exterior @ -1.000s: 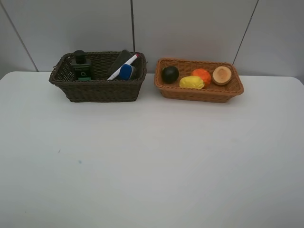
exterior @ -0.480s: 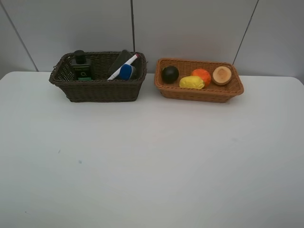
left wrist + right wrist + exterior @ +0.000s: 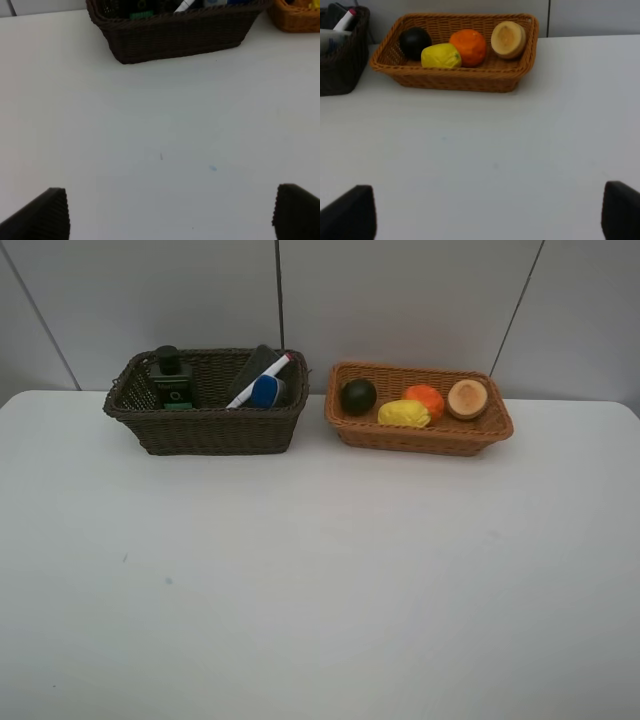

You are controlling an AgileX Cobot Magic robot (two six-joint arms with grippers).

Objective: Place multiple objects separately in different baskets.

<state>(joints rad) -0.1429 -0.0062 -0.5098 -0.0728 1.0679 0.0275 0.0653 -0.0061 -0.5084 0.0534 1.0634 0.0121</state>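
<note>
White bench [image 3: 320,580] carried the dark brown basket [image 3: 205,425] and, just beside it, the light tan basket [image 3: 420,435], both at the far edge near the wall. Dark basket held the dark green bottle [image 3: 171,380], black eraser [image 3: 255,362], white marker [image 3: 262,378] and blue-capped bottle [image 3: 266,392]; tan basket held the mangosteen [image 3: 358,396], lemon [image 3: 403,413], orange [image 3: 425,398] and peach [image 3: 467,398]. Left pincer [image 3: 170,212] and right pincer [image 3: 487,210] hung over bare bench, well apart from the baskets, fingers spread wide, nothing between them.
</note>
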